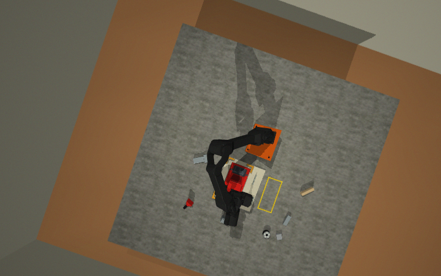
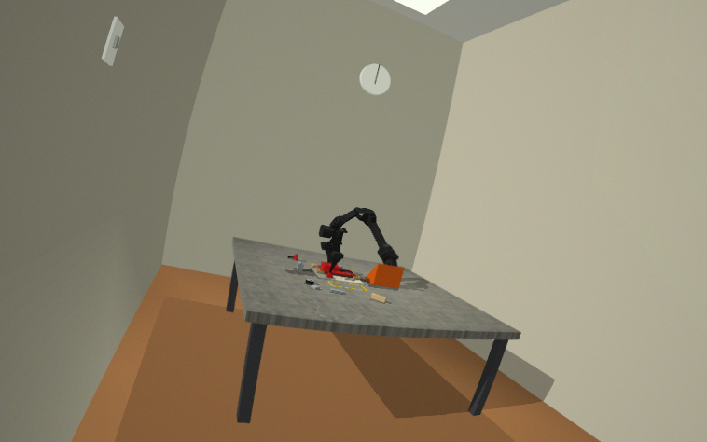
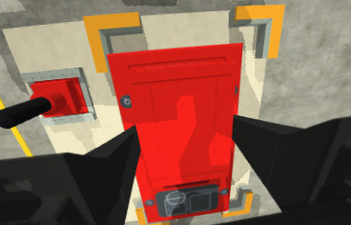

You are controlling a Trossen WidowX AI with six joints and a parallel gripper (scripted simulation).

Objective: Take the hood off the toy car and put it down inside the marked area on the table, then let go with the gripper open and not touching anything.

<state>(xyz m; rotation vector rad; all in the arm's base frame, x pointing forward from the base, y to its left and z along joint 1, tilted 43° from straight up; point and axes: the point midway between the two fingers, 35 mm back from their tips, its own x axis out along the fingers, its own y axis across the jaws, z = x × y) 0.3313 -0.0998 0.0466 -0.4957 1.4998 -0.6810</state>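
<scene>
Claw pinched across the width of the toy car's red hood; both black fingers press its long edges, spread fairly wide on the flat panel. The hood lies on the toy car, which sits on a cream base plate with orange corner brackets. To one side on the plate, a red square socket with a black peg. Just beyond the plate, the yellow-outlined marked area on the grey mottled table. Near it: small grey blocks, a tan block, a black-and-white cylinder. Farther off, the arm's orange wedge-shaped base.
</scene>
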